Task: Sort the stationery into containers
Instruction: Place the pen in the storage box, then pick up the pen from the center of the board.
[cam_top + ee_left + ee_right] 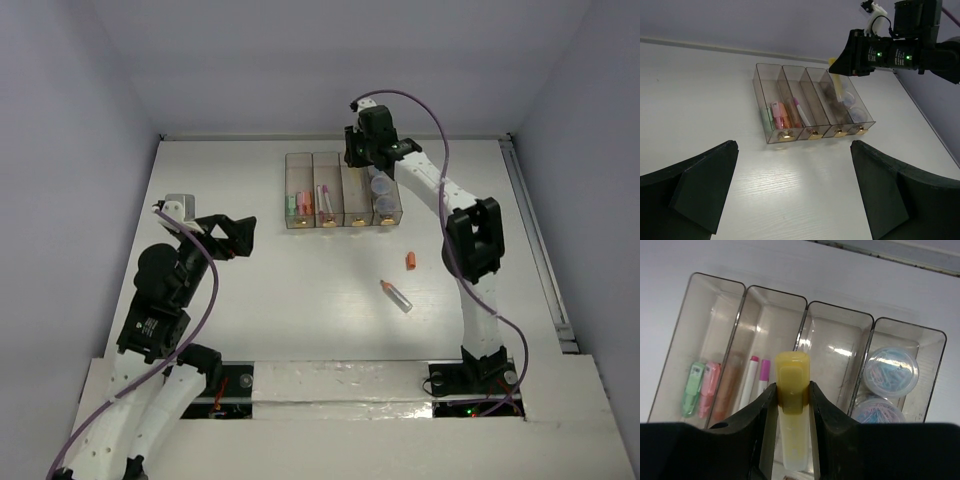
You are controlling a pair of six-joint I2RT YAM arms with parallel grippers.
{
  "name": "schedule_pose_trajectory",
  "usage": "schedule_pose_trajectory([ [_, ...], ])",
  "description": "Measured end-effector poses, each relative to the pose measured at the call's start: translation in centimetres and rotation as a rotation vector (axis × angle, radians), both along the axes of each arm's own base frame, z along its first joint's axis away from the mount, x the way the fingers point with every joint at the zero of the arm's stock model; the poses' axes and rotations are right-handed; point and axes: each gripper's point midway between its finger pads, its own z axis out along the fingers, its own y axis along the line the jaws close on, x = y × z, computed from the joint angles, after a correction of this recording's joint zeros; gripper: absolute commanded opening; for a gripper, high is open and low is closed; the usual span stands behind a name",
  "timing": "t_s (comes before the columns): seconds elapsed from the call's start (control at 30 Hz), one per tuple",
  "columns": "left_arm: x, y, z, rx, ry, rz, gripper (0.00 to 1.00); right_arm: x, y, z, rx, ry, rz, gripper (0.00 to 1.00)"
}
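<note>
While the left gripper (794, 186) hangs open, the right gripper (792, 392) clamps a yellow marker-like stick (792, 371) above the row of four translucent grey-brown bins (805, 322), lengthwise, its cap toward their back ends.

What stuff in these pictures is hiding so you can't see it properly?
- Right wrist view: the right pincer hides the gripped sides of the yellow marker and the fronts of the bins.
- Top view: the right arm covers that marker and the backs of the two right-hand bins.
- Top view: the orange bit on the table is too small to name.
</note>
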Motion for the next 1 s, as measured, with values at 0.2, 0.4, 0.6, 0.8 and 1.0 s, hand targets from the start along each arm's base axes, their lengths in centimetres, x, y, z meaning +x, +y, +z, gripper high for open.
schedule_pose_trajectory([
  [0.2, 0.0, 0.0, 0.0, 0.000, 0.000, 0.000, 0.94, 0.8, -0.4, -2.2, -0.041, 0.033, -0.034, 0.66],
  [0.4, 0.0, 0.0, 0.0, 0.001, 0.002, -0.001, 0.94, 0.0, -1.1, -2.4, -0.058, 0.044, -0.040, 0.67],
  [0.6, 0.2, 0.3, -0.1, 0.001, 0.002, 0.011, 0.94, -7.4, -3.3, -2.4, -0.033, 0.103, 0.000, 0.34],
  [0.8, 0.2, 0.1, -0.2, 0.002, 0.007, 0.001, 0.94, -17.9, -6.5, -4.5, 0.021, 0.198, 0.020, 0.16],
  [1.0, 0.4, -0.3, -0.4, 0.005, 0.018, -0.016, 0.94, -25.3, -9.4, -9.6, 0.006, 0.378, -0.027, 0.23],
])
